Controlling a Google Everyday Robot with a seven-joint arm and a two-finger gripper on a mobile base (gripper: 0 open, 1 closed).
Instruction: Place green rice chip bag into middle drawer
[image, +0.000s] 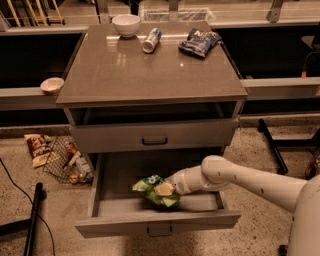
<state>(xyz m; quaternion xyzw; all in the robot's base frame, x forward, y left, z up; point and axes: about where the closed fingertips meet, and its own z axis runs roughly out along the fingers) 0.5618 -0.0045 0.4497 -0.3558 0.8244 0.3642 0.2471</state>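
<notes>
The green rice chip bag (150, 189) is inside the open middle drawer (107, 206), near the middle of its floor. The gripper (166, 189) reaches in from the right on a white arm and is opening at the bag's right side. The bag is low in the drawer; I cannot tell whether it rests on the floor. The drawer's small loop handle (159, 231) shows on its front panel.
The drawer above (153, 135) with a dark handle is slightly pulled out. On the cabinet top (150, 70) stand a white bowl (126, 24), a can lying on its side (151, 40) and a dark blue snack bag (199, 42). A wire basket with clutter (67, 160) is on the floor at left.
</notes>
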